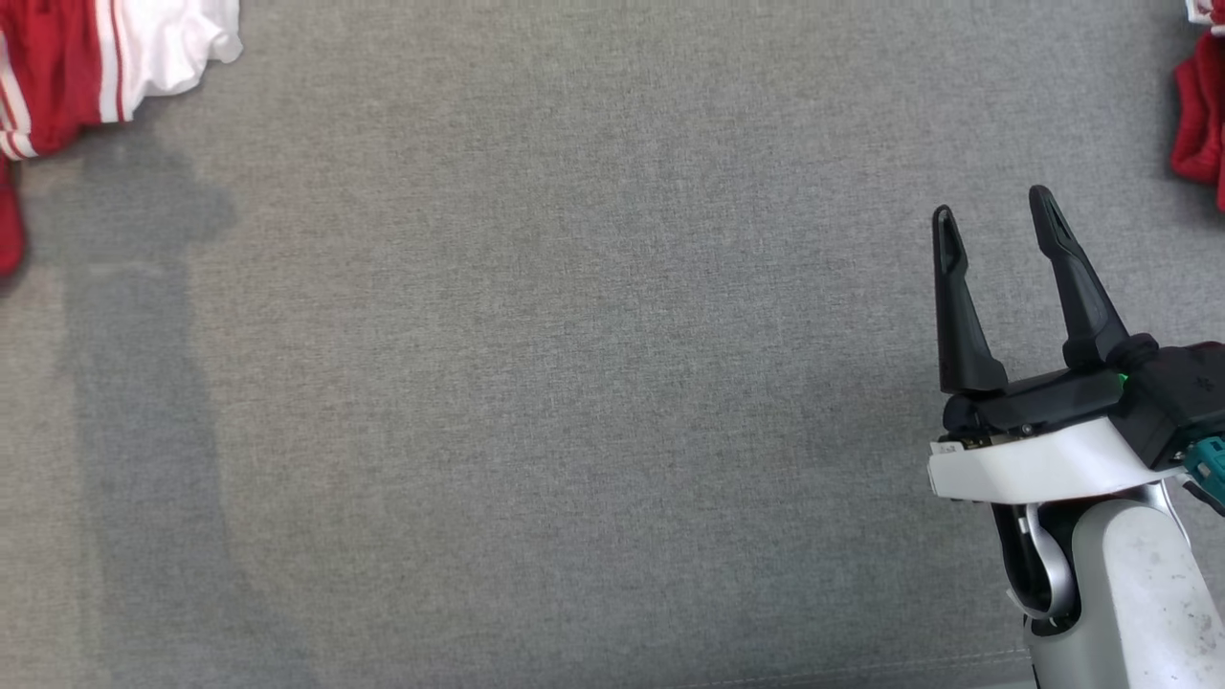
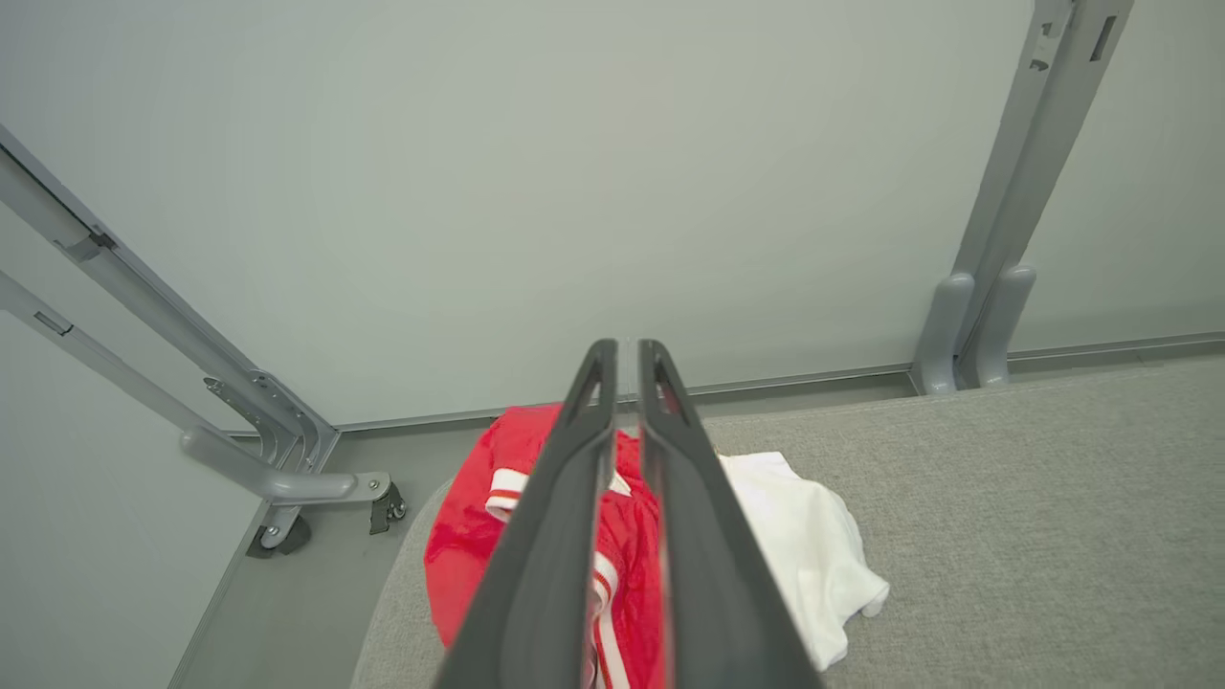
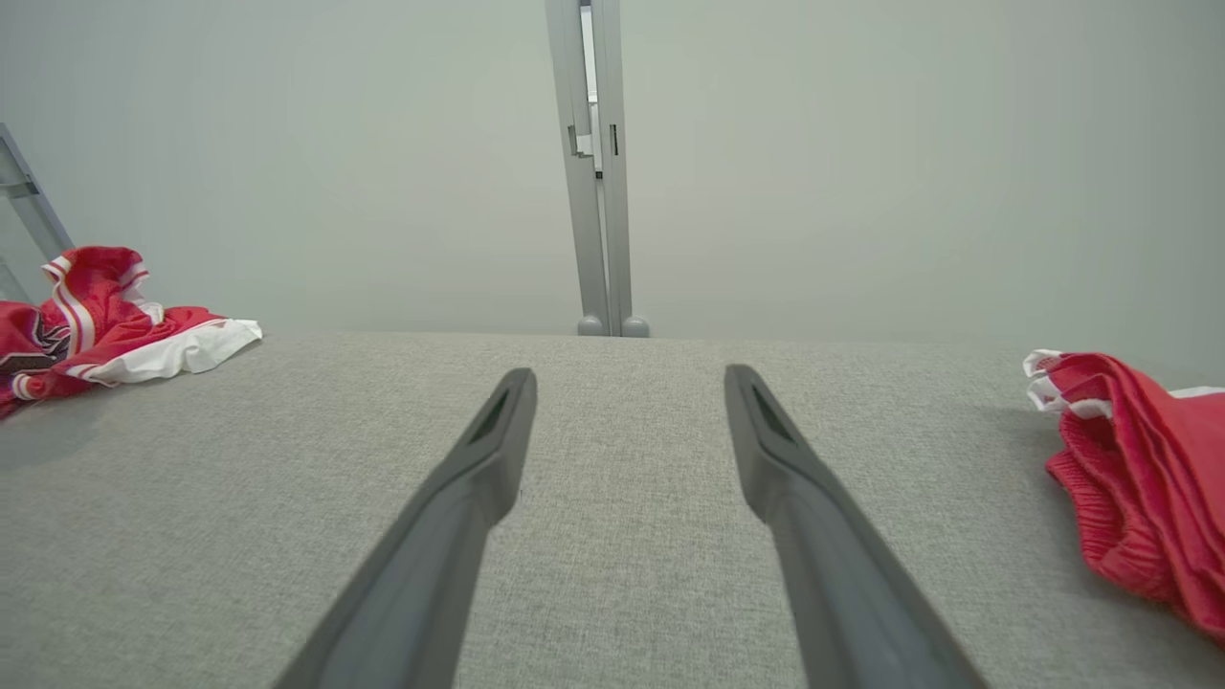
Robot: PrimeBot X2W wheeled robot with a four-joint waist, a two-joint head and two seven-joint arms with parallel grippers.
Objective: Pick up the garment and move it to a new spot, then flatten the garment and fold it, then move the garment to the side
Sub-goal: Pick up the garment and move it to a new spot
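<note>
Fingers (image 3: 483,459) over grey fabric surface (image 3: 239,450) (pale wall (image 3: 861,144) behind)

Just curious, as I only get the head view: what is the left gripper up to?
Observer: The left gripper hangs over the red-and-white garment, fingers nearly together. I can't tell if any cloth is pinched.
Operator: Where does that garment lie?
Observer: At the table's rounded corner.
Operator: And what's beyond the table?
Observer: A pale wall with a grey post standing against it.
</note>
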